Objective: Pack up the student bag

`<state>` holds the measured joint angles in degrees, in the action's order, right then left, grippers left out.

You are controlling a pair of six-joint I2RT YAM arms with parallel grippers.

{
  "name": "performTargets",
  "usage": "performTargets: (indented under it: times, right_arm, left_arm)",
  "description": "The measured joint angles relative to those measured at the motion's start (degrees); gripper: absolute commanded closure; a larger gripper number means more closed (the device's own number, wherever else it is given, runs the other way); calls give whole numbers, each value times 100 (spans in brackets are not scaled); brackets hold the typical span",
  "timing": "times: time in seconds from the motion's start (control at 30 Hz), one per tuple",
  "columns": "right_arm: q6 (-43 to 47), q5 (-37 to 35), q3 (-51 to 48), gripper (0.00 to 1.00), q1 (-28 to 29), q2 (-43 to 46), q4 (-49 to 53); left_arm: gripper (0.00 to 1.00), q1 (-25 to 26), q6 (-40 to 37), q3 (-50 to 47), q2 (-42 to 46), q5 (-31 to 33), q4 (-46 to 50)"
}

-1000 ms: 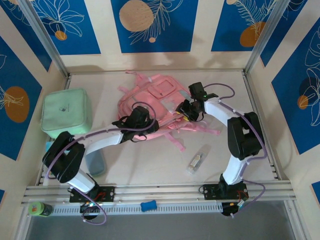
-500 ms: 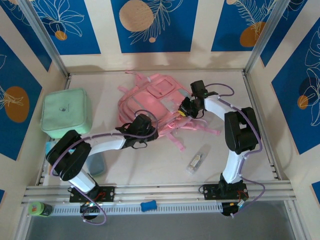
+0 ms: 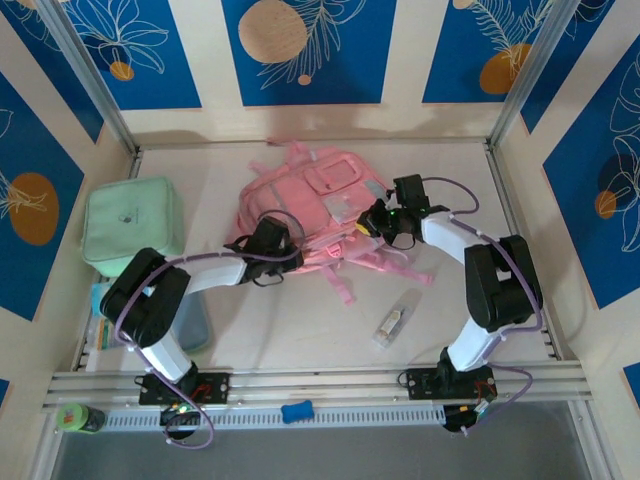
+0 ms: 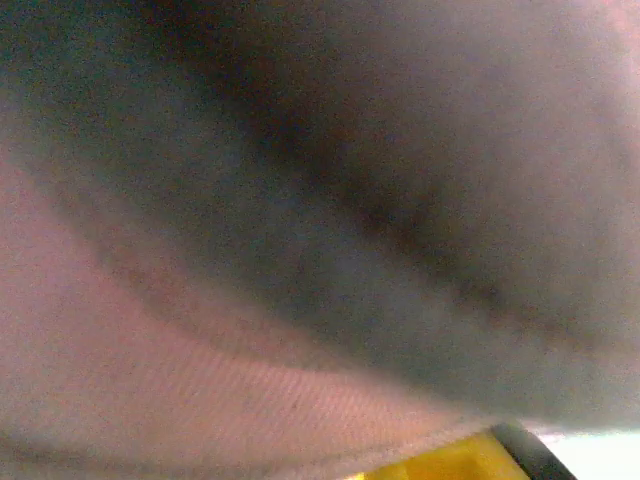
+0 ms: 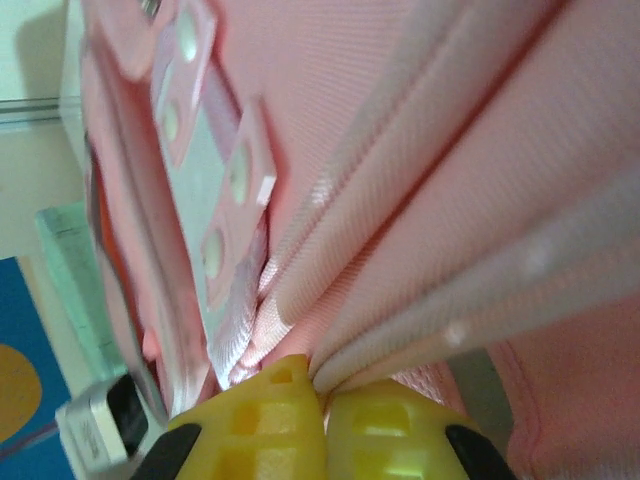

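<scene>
- The large pink fabric backpack (image 3: 320, 195) lies flat in the middle of the pale surface (image 3: 300, 330), straps trailing toward the near edge.
- The right end effector (image 3: 378, 220) is at the backpack's right edge. In the right wrist view its yellow pads (image 5: 270, 420) are pressed together, pinching folds of pink fabric.
- The left end effector (image 3: 268, 240) sits against the backpack's near-left edge. Blurred pink cloth covers the left wrist view, so I cannot tell how its jaws stand.
- A mint-green square soft case (image 3: 133, 225) lies well apart at the left.
- A small clear bottle (image 3: 395, 320) lies near the straps.
</scene>
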<state>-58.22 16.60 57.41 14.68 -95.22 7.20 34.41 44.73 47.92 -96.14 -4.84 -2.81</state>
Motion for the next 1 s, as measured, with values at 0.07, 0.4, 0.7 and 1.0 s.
performTargets:
  times: [0.07,0.4,0.7,1.0]
  right_arm:
    - [-162,39,-197,100,44,195,-149]
    - [-1174,4,-1021,100,160,634,-1106]
    - [-1644,-245,-1130,100,428,782,-1338]
    - [-1685,-382,-1130,100,494,844,-1294]
  left_arm:
    - [73,-199,-168,127,-42,-48,52]
    - [52,-236,-365,146,1373,363,817]
    - [54,1316,-105,896,1156,800,1290]
    - [61,1788,-4,2243,-280,1128,1631]
